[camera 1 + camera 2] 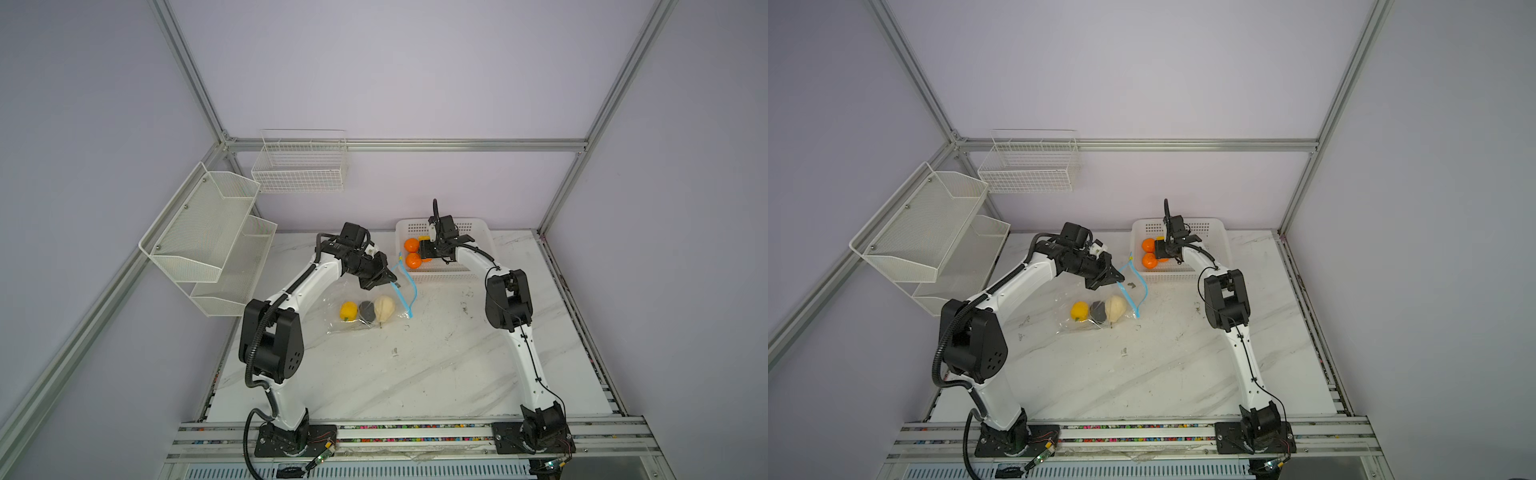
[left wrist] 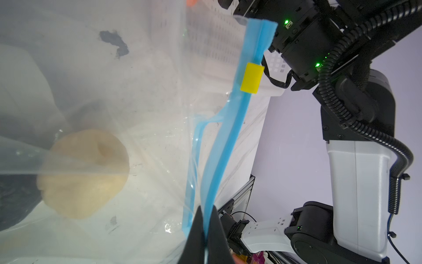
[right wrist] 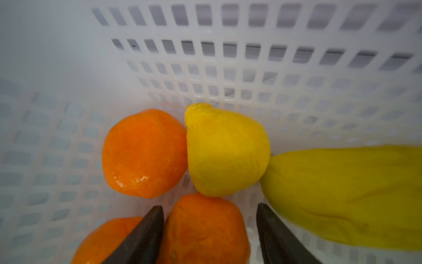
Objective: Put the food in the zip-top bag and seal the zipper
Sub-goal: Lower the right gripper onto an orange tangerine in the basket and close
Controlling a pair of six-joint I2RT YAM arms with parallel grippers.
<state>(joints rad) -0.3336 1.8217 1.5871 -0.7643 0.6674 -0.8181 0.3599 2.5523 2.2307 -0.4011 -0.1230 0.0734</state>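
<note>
The right pincer (image 3: 210, 230) stands open inside the white basket (image 1: 482, 232) at the tabletop's (image 1: 415, 374) far edge, its jaws straddling one tangerine (image 3: 205, 224). Caution: a second tangerine (image 3: 143, 153), a lemon-shaped yellow fruit (image 3: 226, 150) and the long yellow piece (image 3: 342, 196) crowd it. A fingertip may wedge against a neighbour, and the glossy round fruit may squirt out on closing.

The left pincer (image 2: 205, 237) is clamped on the zipper (image 2: 228, 137) and holds up the mouth of the zip-top bag (image 1: 357, 293), which lies just beside the basket. If the thin strip slips, the mouth probably collapses over the cream bulb (image 1: 384, 307), dark lump (image 1: 366, 309) and round yellow fruit (image 1: 348, 311) inside.
</note>
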